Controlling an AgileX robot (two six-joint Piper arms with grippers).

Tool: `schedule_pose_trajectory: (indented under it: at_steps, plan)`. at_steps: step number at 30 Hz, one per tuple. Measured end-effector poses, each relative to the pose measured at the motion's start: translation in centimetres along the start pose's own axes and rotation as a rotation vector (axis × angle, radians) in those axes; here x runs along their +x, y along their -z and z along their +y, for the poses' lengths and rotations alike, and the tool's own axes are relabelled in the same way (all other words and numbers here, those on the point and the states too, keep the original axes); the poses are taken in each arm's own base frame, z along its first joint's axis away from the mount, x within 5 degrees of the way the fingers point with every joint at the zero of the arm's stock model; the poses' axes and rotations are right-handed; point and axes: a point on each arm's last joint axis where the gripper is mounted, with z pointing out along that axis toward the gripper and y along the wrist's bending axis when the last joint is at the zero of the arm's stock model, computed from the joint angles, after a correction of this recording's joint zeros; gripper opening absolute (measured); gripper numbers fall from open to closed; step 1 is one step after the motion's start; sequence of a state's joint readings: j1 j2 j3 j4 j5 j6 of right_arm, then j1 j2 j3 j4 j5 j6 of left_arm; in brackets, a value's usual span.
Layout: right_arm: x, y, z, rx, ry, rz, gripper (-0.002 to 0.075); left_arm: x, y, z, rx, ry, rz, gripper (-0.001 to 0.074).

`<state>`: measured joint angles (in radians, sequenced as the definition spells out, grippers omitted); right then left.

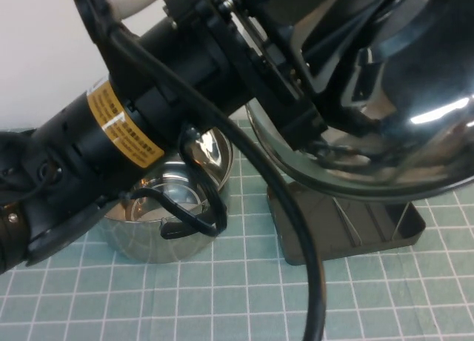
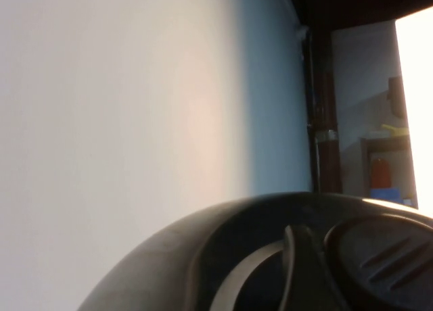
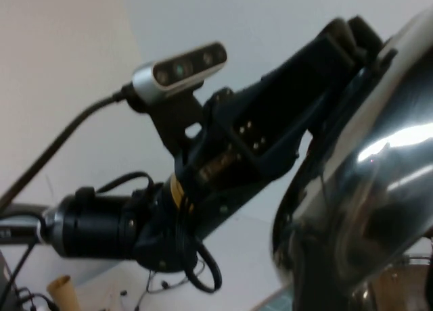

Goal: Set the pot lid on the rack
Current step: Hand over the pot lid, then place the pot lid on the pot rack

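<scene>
High view: the left gripper (image 1: 348,67) carries the pot lid (image 1: 385,133) tilted above the rack (image 1: 348,222), its jaws shut on the lid, apparently at the knob. The pot (image 1: 170,207) stands beside the rack on the desk (image 1: 222,304).

Left wrist view: only the lid's dark knob (image 2: 379,257) shows.

Right wrist view: the right gripper's fingers show blurred at the bottom; the lid (image 3: 365,189) fills only the right part of the frame.

High view looks down, crowded by the pot lid (image 1: 400,96); both wrist views share it.

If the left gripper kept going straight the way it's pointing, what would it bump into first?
Nothing new, probably: the left gripper is raised up high, already at the pot lid, which hangs above the rack. It points up and rightward, and what lies beyond the lid is hidden. The right gripper isn't visible in the high view.
</scene>
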<state>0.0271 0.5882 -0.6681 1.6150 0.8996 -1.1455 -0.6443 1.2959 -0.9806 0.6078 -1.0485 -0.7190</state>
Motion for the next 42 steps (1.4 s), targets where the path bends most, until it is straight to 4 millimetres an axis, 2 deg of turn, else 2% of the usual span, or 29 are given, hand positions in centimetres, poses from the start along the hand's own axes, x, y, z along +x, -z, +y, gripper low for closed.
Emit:
schedule_pose_trajectory:
  at_steps: [2, 4, 9, 14, 18, 22, 30, 32, 33, 35, 36, 39, 42]
  plan:
    - [-0.3, 0.0, -0.1, 0.008, -0.020, -0.032, 0.0389, 0.0, 0.0, -0.1, 0.005, 0.005, 0.001, 0.0325]
    - [-0.5, 0.0, -0.4, 0.036, -0.028, -0.054, 0.0435, 0.0, 0.0, -0.1, 0.006, 0.027, 0.002, 0.0325]
    - [-0.6, -0.3, -1.2, 0.067, -0.061, -0.068, 0.0465, 0.2, -0.3, -0.7, 0.022, 0.058, 0.004, 0.0325]
    - [-0.5, -1.2, -1.9, 0.020, -0.144, -0.023, 0.0457, 0.8, -0.4, -0.9, 0.018, 0.052, 0.059, 0.0325]
    - [-0.9, -1.6, -2.1, -0.011, -0.162, -0.006, 0.0363, 1.2, -0.4, -1.3, 0.046, 0.028, 0.103, 0.0325]
    - [-1.1, -1.6, -1.7, -0.040, -0.162, -0.007, 0.0136, 1.3, -0.4, -1.3, 0.041, 0.027, 0.112, 0.0325]
    - [-1.1, -1.6, -1.6, -0.050, -0.100, -0.006, 0.0111, 1.7, -0.4, -1.0, 0.004, 0.125, 0.161, 0.0328]
    - [-1.2, -1.6, -1.5, -0.047, -0.078, -0.005, 0.0068, 2.0, -0.4, -0.9, -0.018, 0.149, 0.189, 0.0401]
    - [-1.4, -1.6, -1.7, -0.029, -0.063, -0.012, 0.0046, 2.1, -0.4, -0.8, -0.026, 0.159, 0.197, 0.0465]
    - [-1.7, -1.6, -2.0, 0.019, -0.040, -0.029, 0.0036, 2.0, -0.3, -0.7, -0.045, 0.156, 0.212, 0.0578]
    - [-1.8, -1.7, -2.2, 0.036, -0.031, -0.034, 0.0034, 2.0, -0.3, -0.6, -0.066, 0.147, 0.227, 0.0610]
    - [-2.1, -1.8, -2.5, 0.054, -0.007, -0.040, 0.0032, 1.6, 0.2, 0.0, -0.170, 0.043, 0.300, 0.0636]
    - [-2.3, -2.3, -3.0, 0.051, -0.008, -0.029, 0.0031, 0.8, 1.2, 0.6, -0.303, -0.078, 0.394, 0.0601]
